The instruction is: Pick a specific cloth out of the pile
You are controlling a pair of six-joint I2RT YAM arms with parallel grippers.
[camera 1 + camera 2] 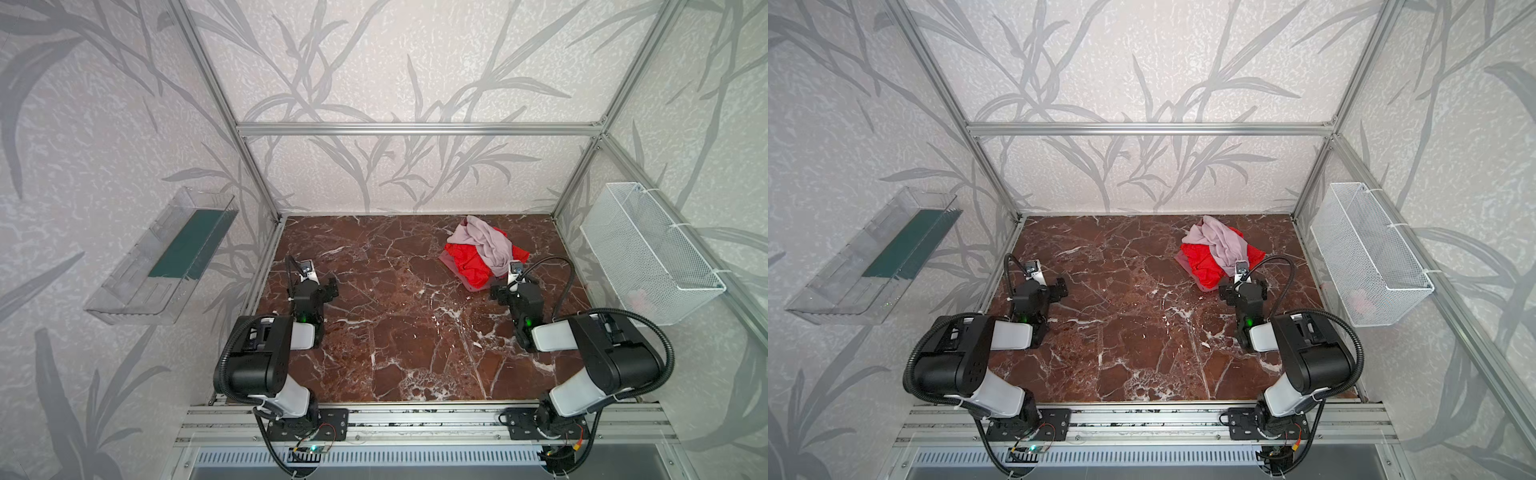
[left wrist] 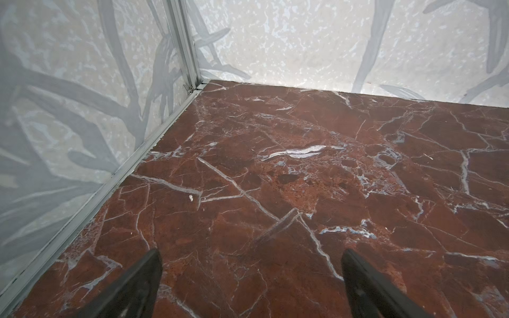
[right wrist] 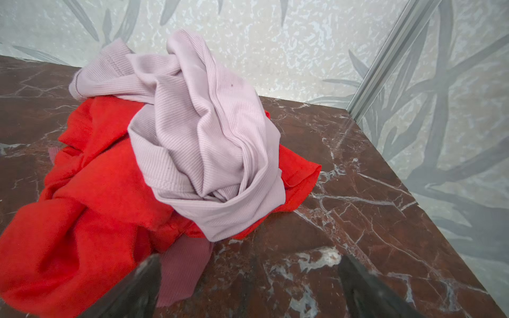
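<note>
right gripper point(image 3: 249, 258) hovering wide open, empty, near the pile point(image 3: 203, 132); should be pinching low on the cloth point(image 3: 183, 271) strip, missing the red cloth point(image 3: 91, 198).

Matt, soft cloth pile point(image 3: 203, 132); glossy, marble-look table point(image 3: 358, 220).

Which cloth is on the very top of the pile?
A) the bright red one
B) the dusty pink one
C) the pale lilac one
C: in the right wrist view the pale lilac cloth drapes over the red cloth, while the dusty rose cloth only peeks out from underneath.
</note>
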